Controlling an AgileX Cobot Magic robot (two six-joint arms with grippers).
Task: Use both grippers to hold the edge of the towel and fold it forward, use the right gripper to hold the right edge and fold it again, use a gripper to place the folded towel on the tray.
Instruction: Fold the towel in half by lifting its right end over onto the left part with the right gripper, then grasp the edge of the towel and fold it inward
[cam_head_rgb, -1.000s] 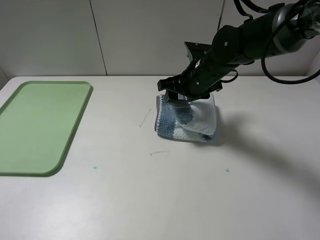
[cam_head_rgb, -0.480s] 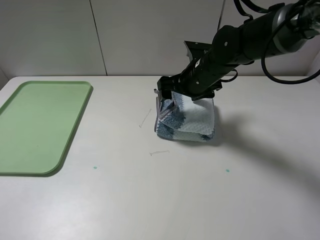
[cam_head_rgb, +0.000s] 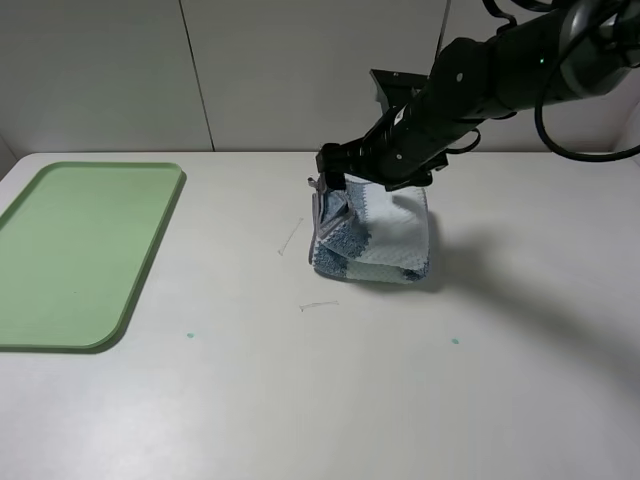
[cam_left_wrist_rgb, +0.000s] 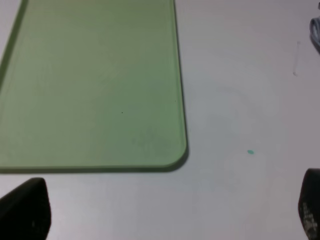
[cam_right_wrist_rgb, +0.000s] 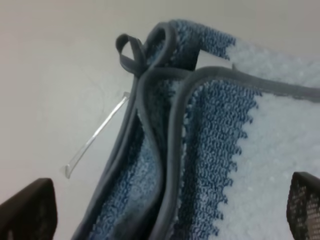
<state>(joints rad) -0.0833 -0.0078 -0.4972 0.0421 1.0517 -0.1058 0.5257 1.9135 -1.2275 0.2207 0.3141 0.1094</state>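
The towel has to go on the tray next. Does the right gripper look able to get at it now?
Probably yes: the right gripper hangs open directly over the towel, at its left edge in the high view, with nothing between them.

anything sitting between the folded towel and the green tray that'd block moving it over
Nothing visible does. Between the towel and the tray there is only bare table, with a few thin flat marks and a small teal speck on its surface.
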